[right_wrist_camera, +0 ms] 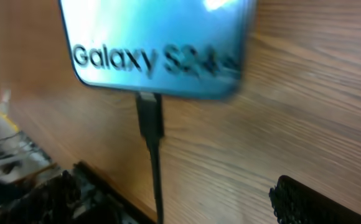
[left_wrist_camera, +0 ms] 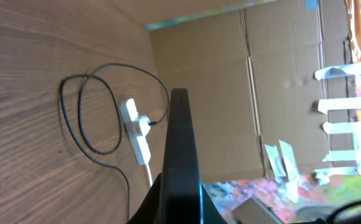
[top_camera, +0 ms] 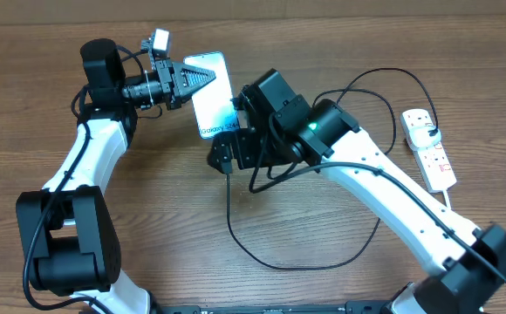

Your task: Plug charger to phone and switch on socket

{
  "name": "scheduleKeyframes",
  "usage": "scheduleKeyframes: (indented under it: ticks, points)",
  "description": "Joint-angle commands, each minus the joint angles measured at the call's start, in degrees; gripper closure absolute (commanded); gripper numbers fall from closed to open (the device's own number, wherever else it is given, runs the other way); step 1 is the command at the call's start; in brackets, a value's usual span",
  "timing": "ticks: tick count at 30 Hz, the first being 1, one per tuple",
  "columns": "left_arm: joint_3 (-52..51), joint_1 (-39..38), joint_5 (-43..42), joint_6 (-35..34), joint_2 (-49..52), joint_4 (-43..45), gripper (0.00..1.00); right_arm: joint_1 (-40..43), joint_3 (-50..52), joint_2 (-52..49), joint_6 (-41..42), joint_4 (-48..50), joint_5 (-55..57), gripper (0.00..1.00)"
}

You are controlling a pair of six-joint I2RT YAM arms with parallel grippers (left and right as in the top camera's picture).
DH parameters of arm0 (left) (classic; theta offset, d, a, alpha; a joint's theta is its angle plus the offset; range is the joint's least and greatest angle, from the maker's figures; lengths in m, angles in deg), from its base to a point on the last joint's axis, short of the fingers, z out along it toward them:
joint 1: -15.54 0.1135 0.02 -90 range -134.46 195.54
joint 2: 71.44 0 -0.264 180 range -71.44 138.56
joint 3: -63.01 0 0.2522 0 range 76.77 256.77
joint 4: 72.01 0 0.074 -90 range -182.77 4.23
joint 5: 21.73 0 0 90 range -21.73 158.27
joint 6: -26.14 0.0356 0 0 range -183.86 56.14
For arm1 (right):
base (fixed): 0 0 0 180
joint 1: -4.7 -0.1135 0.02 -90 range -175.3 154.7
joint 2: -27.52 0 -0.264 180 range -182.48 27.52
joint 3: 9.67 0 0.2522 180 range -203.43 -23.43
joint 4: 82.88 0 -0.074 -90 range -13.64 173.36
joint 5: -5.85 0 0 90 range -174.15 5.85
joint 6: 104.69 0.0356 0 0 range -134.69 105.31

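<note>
Plugging step: charger (right_wrist_camera: 149,121) looks seated in phone (right_wrist_camera: 155,43). Left fingers (top_camera: 192,80) pinch phone; right fingers (right_wrist_camera: 305,199) spread. Next: bring right fingers to phone's plug end, close them there.

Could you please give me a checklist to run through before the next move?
1. Left gripper shut on the phone: ok.
2. Charger tip meets the phone's bottom edge: ok; whether it is fully seated, cannot tell.
3. Right gripper open, not clamping the plug: ok.
4. White adapter sits on the socket: ok.
5. Socket switch on: cannot tell.
</note>
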State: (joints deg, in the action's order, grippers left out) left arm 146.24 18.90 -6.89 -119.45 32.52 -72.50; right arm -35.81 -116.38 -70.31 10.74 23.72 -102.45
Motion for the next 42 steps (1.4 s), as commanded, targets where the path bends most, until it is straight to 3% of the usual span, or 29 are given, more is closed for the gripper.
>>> scheduleKeyframes:
  ticks: [1, 4, 7, 11, 13, 25, 31, 38, 42]
  points:
    - [0.8, -0.5, 1.3, 1.4, -0.2, 0.3, 0.96, -4.0, -2.4, 6.2, 1.4, -1.6, 14.5, 0.00]
    - [0.8, -0.5, 1.5, 1.4, -0.2, 0.2, 0.96, -9.7, -0.9, 5.8, 3.3, -0.5, 28.3, 0.00]
    - [0.8, -0.5, 1.1, 1.1, -0.2, 0.2, 0.96, -13.3, 0.0, 4.0, 3.3, 2.8, 33.4, 0.00]
    - [0.8, -0.5, -0.7, 1.2, -0.2, 0.2, 0.96, -13.4, 0.0, 2.6, 4.0, 6.5, 35.0, 0.33]
    - [0.8, -0.5, -1.3, 1.2, -0.2, 0.2, 0.96, -13.3, 0.0, 2.5, 5.9, 7.0, 35.0, 0.44]
    - [0.8, -0.5, -1.4, -0.1, -0.2, 0.2, 0.96, -13.3, 2.6, -1.3, 6.1, 7.7, 35.0, 0.45]
    - [0.8, -0.5, -1.4, -0.1, -0.2, 0.2, 0.96, -13.3, 2.6, -1.3, 6.1, 9.9, 35.0, 0.62]
    - [0.8, -0.5, -1.4, -0.1, -0.2, 0.2, 0.96, -13.3, 2.6, -1.3, 6.1, 11.1, 35.0, 0.89]
    - [0.8, -0.5, -2.5, 0.4, -0.2, 0.2, 0.96, -12.5, 2.6, -1.3, 6.1, 13.1, 35.2, 0.96]
